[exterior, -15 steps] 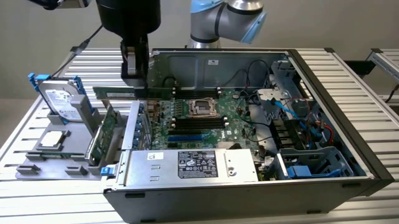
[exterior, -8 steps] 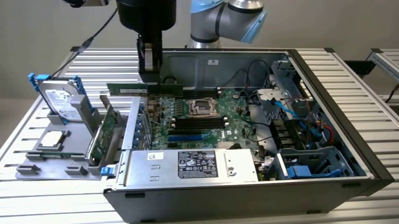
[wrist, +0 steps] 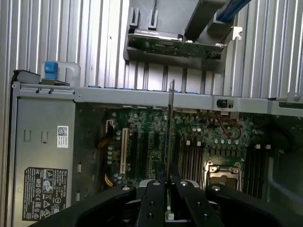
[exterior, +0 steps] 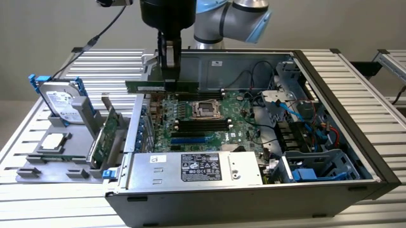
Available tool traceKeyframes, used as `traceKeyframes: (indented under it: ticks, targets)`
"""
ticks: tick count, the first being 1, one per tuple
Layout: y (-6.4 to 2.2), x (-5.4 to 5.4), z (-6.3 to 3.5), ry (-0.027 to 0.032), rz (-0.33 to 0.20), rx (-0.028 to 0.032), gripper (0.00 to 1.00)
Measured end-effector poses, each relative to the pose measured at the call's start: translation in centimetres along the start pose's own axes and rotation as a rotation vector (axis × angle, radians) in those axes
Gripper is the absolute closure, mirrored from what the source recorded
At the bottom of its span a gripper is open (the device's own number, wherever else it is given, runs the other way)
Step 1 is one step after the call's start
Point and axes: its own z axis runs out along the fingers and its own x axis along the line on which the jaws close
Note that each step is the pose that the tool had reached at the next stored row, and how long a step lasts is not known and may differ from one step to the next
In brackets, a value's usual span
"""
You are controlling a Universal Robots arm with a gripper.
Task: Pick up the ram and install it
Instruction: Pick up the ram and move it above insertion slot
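The hand [exterior: 170,81] is clamping the ram [exterior: 144,87] mid-length, holding it level above the motherboard [exterior: 236,114] in the case [exterior: 241,209].

Claw [exterior: 170,80] vertical, pinched nearly closed.

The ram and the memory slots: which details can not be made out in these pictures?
- Ram faces: the wrist view sees the ram edge-on, so its chips and label are hidden. In the exterior view its print is too small, and the gripper covers its middle.
- Memory slots: in the exterior view the end latches are too small to tell open from closed.
- Arm: cut off by the exterior view's top edge.
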Motion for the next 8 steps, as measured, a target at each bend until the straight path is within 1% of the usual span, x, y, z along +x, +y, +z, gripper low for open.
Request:
traceKeyframes:
  ticks: [8]
  targets:
    - [-2.27,-1.7,0.53,0.0006,0.0,0.0105,0.86]
